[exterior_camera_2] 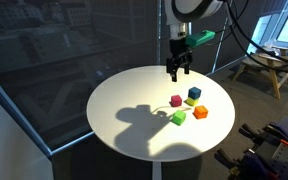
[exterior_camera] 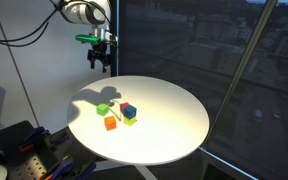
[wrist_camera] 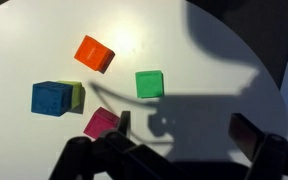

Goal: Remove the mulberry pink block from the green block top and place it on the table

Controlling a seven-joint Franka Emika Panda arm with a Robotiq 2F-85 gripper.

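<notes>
The mulberry pink block (exterior_camera_2: 176,101) rests on the white round table (exterior_camera_2: 124,110), apart from the green block (exterior_camera_2: 179,118). In the wrist view the pink block (wrist_camera: 102,123) lies lower left of the green block (wrist_camera: 150,84), with bare table (wrist_camera: 44,40) between them. Nothing sits on the green block. My gripper (exterior_camera_2: 179,68) hangs well above the table, behind the blocks. It is open and empty in the wrist view (wrist_camera: 189,128), and it also shows in an exterior view (exterior_camera: 99,58). Its shadow falls across the table.
An orange block (wrist_camera: 94,54) and a dark blue block (wrist_camera: 51,98) stacked on a lime block (wrist_camera: 76,95) also sit on the table. Dark glass walls stand close behind it. A wooden chair (exterior_camera_2: 259,65) stands on the floor beyond.
</notes>
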